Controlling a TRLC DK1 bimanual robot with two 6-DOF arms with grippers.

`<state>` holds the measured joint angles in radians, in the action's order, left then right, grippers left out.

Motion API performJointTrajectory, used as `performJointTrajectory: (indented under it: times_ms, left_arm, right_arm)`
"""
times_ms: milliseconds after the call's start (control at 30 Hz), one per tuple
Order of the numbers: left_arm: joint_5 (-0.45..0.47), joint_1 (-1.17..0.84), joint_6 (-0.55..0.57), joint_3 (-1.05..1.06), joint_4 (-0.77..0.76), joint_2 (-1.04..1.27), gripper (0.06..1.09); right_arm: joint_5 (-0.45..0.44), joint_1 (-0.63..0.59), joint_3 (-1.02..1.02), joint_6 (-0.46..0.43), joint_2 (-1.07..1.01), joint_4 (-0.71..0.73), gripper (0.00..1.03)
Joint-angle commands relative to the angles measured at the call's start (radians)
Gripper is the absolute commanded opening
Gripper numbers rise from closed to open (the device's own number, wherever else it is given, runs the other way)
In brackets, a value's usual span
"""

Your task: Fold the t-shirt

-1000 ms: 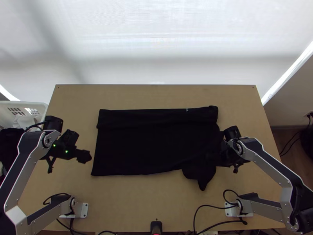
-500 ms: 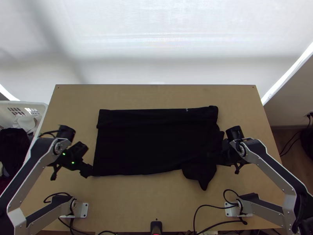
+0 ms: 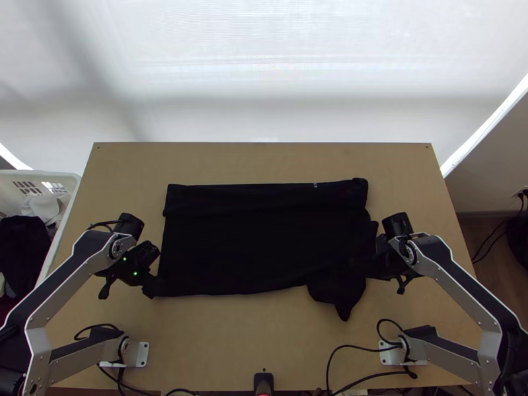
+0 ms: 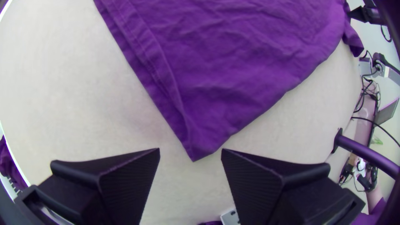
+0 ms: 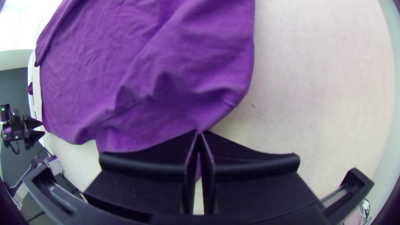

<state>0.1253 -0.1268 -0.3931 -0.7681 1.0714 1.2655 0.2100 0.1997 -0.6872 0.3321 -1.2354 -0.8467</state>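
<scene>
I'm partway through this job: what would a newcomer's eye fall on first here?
First the broad, dark t-shirt across the middle of the table, a loose flap of it poking toward the near edge on the right. Then the grippers at its two sides: the right gripper shut on the cloth, the left gripper open at the near left corner.

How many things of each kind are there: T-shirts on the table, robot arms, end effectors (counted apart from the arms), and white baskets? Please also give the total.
T-shirt: 1
Robot arms: 2 (left arm, right arm)
End effectors: 2 (left end effector, right end effector)
White basket: 1
Total: 6
</scene>
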Motion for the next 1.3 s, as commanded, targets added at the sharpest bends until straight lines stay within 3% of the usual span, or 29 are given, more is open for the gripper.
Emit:
performJointTrajectory:
  times_ms: [0,133,167,233,433,533,867,900,967,1267]
  left_arm:
    - [-0.009,-0.028,0.008,0.036,0.001,0.015,0.77]
    - [-0.01,-0.042,0.014,0.052,-0.005,0.021,0.77]
    - [-0.01,-0.051,0.016,0.055,0.005,0.021,0.74]
    - [-0.01,-0.062,0.016,0.067,-0.013,0.015,0.58]
    - [-0.01,-0.071,0.02,0.092,-0.027,0.021,0.56]
    - [-0.007,-0.071,0.025,0.095,-0.05,0.015,0.36]
    - [-0.009,-0.051,0.023,0.095,-0.09,0.025,0.36]
    - [-0.009,-0.045,0.023,0.093,-0.083,0.023,0.31]
    - [-0.007,-0.043,0.022,0.095,-0.107,0.006,0.09]
    - [0.0,-0.007,0.002,0.067,-0.082,-0.052,0.1]
  right_arm:
    - [0.006,-0.009,-0.017,0.016,0.016,-0.011,0.03]
    - [0.006,-0.009,-0.018,0.016,0.014,-0.011,0.03]
    - [0.005,-0.009,-0.02,0.016,0.014,-0.011,0.03]
    - [0.006,-0.009,-0.023,0.016,0.014,-0.011,0.03]
    - [0.005,-0.025,-0.034,0.015,0.016,-0.017,0.03]
    - [0.005,-0.026,-0.032,0.015,0.017,-0.022,0.03]
    - [0.005,-0.026,-0.028,0.015,0.022,-0.026,0.03]
    - [0.006,-0.025,-0.029,0.015,0.022,-0.026,0.03]
    - [0.005,-0.025,-0.031,0.015,0.022,-0.028,0.03]
    - [0.003,-0.04,-0.041,0.007,0.063,-0.069,0.03]
